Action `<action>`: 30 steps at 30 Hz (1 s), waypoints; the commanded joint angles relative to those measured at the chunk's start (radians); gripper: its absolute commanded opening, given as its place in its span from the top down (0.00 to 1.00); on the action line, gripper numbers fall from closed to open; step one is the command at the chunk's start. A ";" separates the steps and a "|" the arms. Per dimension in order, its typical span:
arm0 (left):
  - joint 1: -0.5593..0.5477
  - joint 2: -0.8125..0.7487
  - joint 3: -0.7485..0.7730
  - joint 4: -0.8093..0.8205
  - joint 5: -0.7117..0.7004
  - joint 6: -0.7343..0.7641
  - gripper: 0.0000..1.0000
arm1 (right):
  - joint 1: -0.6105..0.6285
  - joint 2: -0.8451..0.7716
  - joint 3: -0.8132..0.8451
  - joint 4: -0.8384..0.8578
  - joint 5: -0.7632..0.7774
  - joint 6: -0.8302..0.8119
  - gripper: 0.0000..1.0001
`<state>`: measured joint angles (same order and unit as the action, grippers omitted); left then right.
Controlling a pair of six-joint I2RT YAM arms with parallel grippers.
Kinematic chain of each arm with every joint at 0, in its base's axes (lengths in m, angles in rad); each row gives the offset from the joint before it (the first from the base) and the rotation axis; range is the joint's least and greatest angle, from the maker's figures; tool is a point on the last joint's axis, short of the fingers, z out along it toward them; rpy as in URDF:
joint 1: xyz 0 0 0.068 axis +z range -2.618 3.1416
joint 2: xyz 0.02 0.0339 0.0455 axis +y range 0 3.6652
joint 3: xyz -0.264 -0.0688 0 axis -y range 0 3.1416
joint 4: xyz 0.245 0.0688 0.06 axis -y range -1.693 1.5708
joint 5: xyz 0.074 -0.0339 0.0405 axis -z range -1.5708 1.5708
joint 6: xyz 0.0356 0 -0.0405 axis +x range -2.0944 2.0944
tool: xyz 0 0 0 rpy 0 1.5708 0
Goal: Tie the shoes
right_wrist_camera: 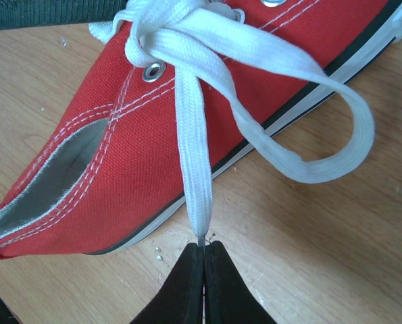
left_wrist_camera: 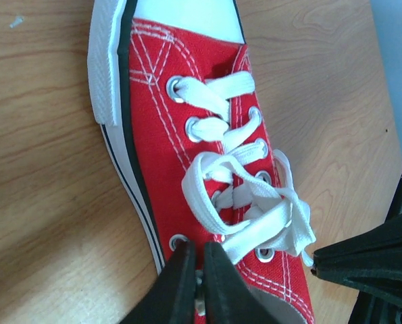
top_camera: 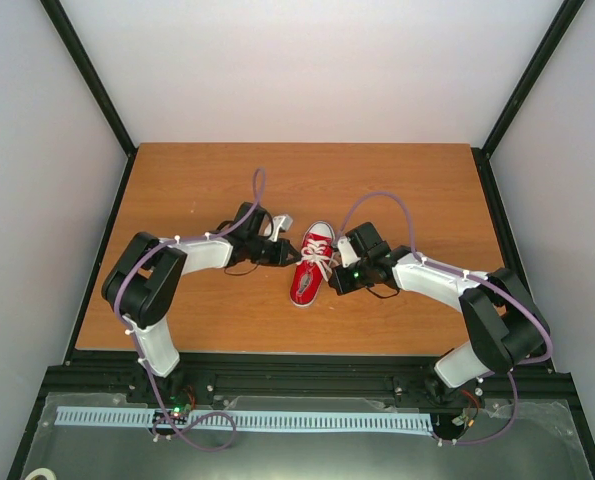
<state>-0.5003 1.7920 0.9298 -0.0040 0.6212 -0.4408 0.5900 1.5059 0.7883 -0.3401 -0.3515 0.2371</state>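
We see a small red sneaker (top_camera: 311,265) lying mid-way across the wooden table (top_camera: 197,180), toe pointing far, between two robot claws. The left claw (left_wrist_camera: 198,248), on its left, has its jaws narrowed onto a sliver of the white laces (right_wrist_camera: 190,155). The right claw (right_wrist_camera: 203,244), on its right, pinches one lace end, stretched taut.
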 commanded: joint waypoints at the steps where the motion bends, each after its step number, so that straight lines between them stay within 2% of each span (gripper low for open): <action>1: -0.005 -0.009 -0.017 0.020 0.014 0.002 0.99 | 0.008 -0.016 -0.010 0.019 0.005 0.008 0.97; 12: -0.003 -0.081 -0.083 -0.042 -0.091 -0.032 0.99 | 0.008 -0.010 -0.013 0.018 0.009 0.008 0.97; 30: 0.043 -0.236 -0.198 -0.250 -0.263 -0.058 0.99 | 0.008 0.008 -0.020 0.030 0.008 0.012 0.97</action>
<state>-0.4664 1.5909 0.7498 -0.1822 0.4122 -0.4778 0.5900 1.5066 0.7803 -0.3328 -0.3511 0.2379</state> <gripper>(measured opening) 0.032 0.028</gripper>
